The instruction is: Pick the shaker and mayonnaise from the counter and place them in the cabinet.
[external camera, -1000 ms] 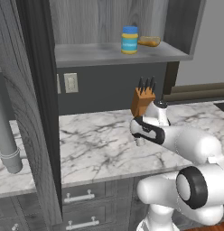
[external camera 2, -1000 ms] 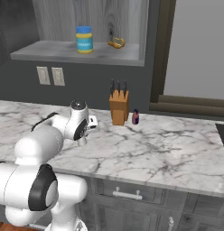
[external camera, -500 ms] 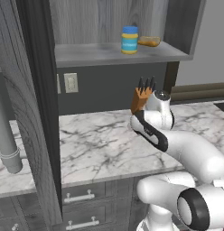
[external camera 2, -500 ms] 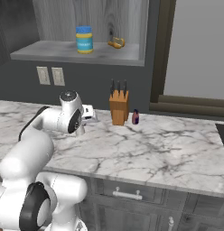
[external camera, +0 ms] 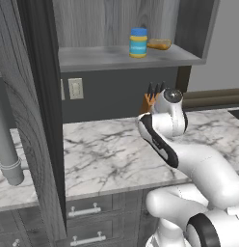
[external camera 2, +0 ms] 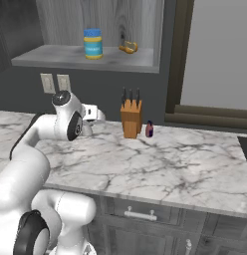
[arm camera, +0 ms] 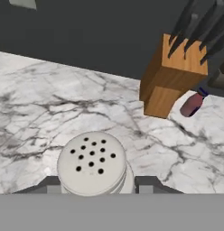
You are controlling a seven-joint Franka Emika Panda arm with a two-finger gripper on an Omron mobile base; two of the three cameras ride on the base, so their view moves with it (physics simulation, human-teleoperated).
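The shaker (arm camera: 92, 163), pale with a holed rounded top, sits between my two fingertips with my gripper (arm camera: 99, 185) shut on it, above the white marble counter (arm camera: 50, 113). In the right base view my gripper (external camera 2: 91, 122) is near the back wall, left of the knife block. The mayonnaise (external camera: 138, 42) (external camera 2: 93, 44), a blue-lidded jar, stands on the shelf of the dark grey cabinet (external camera: 92, 57) (external camera 2: 61, 56), above the counter (external camera 2: 170, 164).
A wooden knife block (external camera 2: 131, 118) (arm camera: 172, 76) stands at the back of the counter with a small dark red bottle (external camera 2: 149, 129) (arm camera: 191, 104) beside it. A yellow-brown item (external camera: 159, 44) lies on the shelf right of the jar. The open cabinet door (external camera: 30, 120) hangs at left.
The arm has risen and stretched toward the back wall, carrying the hand up with it. The jar and the knife block have not moved.
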